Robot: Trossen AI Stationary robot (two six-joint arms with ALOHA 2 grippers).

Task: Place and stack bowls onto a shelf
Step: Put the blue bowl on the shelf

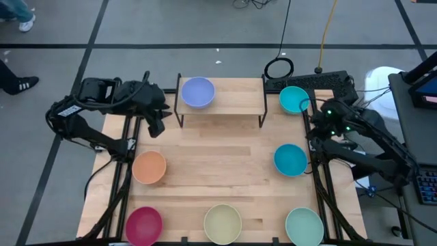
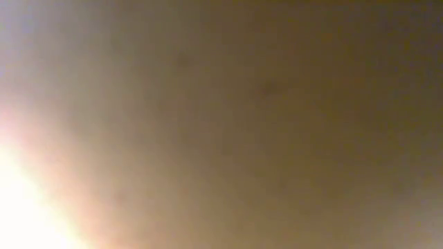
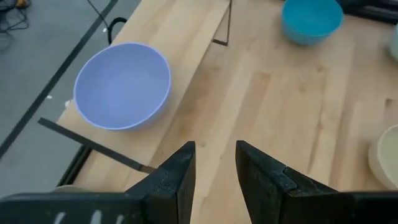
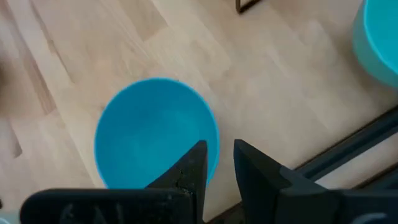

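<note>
One purple bowl [image 1: 197, 91] sits on the shelf [image 1: 232, 102], at its left end. The other bowls wait on the counter [image 1: 218, 171]. The right pincer [image 4: 216, 163] hangs over the near rim of a blue bowl [image 4: 152, 130], its gap narrow and empty. It could bump the rim and tip or push the bowl if it drops like that. The left pincer [image 3: 214, 165], also narrow and empty, waits near the shelf's left end.

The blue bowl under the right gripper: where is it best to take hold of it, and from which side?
Probably by the rim of the blue bowl, from above. It stands upright and open, so one finger goes inside and one outside; the right gripper hangs over its near edge.
</note>
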